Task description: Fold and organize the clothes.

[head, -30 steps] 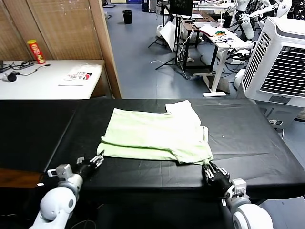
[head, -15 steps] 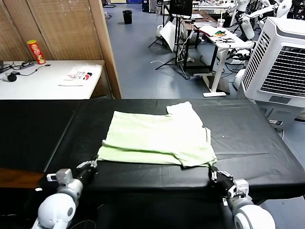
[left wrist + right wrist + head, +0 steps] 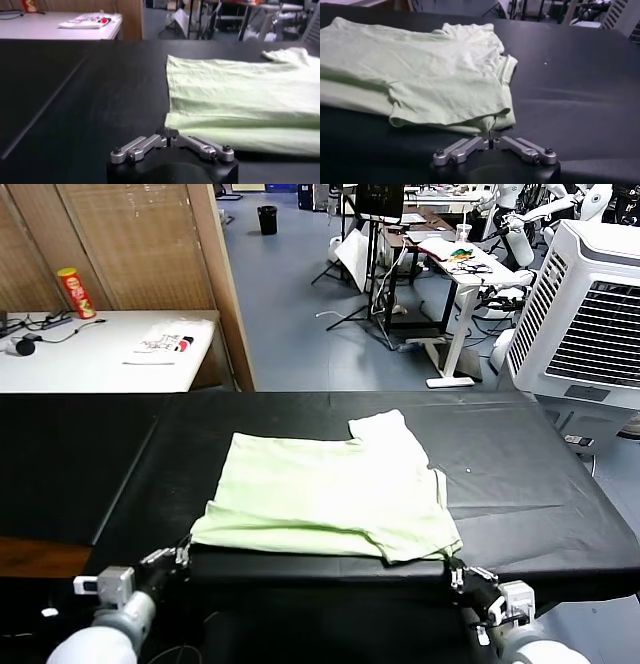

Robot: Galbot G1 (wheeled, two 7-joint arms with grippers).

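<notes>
The pale green shirt (image 3: 325, 496) lies folded flat on the black worktop (image 3: 520, 484), near its front edge, with one short sleeve (image 3: 385, 431) sticking out at the far side. The left gripper (image 3: 178, 556) sits at the front left corner of the shirt, just off the worktop's near edge; in the left wrist view its jaws are drawn fully together on the fabric's corner (image 3: 170, 131), so it has hold of the shirt. The right gripper (image 3: 458, 571) sits at the front right corner; in the right wrist view its jaws look nearly together with a thin bit of the hem (image 3: 492, 122) meeting them, but whether they still pinch the fabric cannot be told. Behind the worktop to the left stands a white table (image 3: 90, 359) with a folded white item printed in red and black (image 3: 165, 342) and a red can (image 3: 76, 292).
</notes>
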